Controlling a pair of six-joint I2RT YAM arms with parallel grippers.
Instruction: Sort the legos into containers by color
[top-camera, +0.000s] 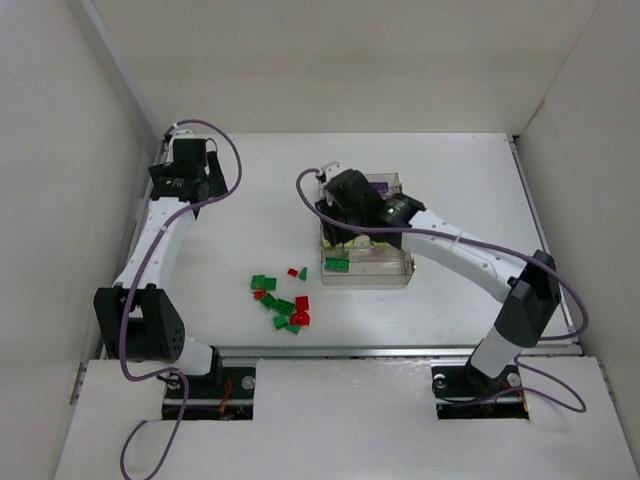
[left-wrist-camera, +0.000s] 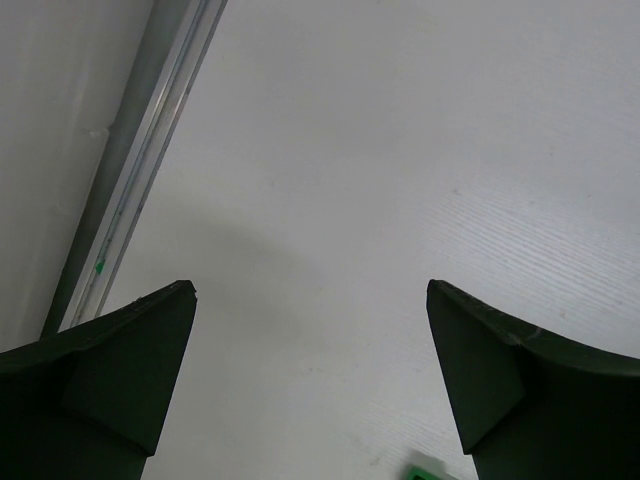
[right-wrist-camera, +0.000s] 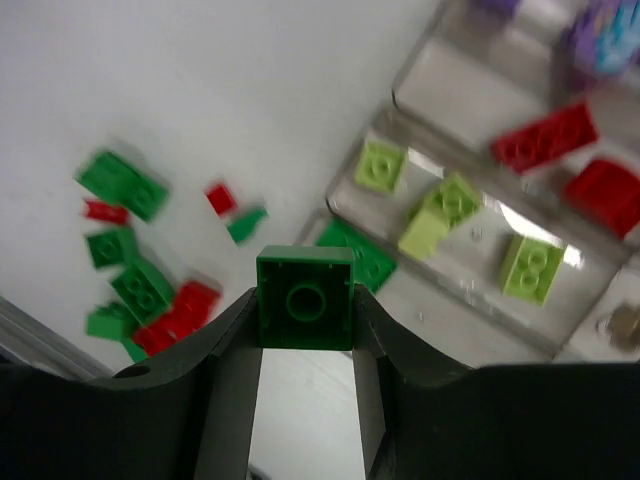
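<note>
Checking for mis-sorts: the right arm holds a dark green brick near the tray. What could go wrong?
The dark green brick sits at the very tips of the right tool; it might slip early onto the table. Released off-target, it could land among the lime bricks in the neighbouring compartment.

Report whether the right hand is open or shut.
The right hand is shut on a dark green brick: in the wrist view, its fingers press against both sides.
</note>
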